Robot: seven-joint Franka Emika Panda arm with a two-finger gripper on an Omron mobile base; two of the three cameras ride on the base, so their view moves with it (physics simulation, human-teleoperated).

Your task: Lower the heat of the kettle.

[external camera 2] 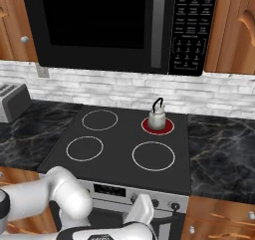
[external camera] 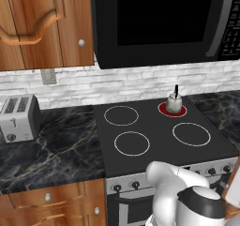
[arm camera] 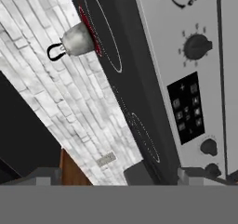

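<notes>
Kettle [external camera: 174, 102]: silvery-grey metal, dull sheen, thin black handle. Stove top [external camera: 154, 143]: smooth black glass look, matt. Front panel [arm camera: 195, 79]: brushed grey metal, dark knobs. Counter [external camera: 61, 147]: polished black marble, pale veins. Toaster [external camera: 18, 117]: silver metal. Backsplash [external camera 2: 114, 89]: rough white brick. Cabinets [external camera: 47, 26]: glossy brown wood.

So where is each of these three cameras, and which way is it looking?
Left base view: behind the arm on its left, looking down at the stove; the white arm shows at lower right.
Right base view: behind on the right, same stove; arm at lower left.
Hand view: on the hand, rolled, facing the stove's knob panel.
All three show the kettle on the red burner.
</notes>
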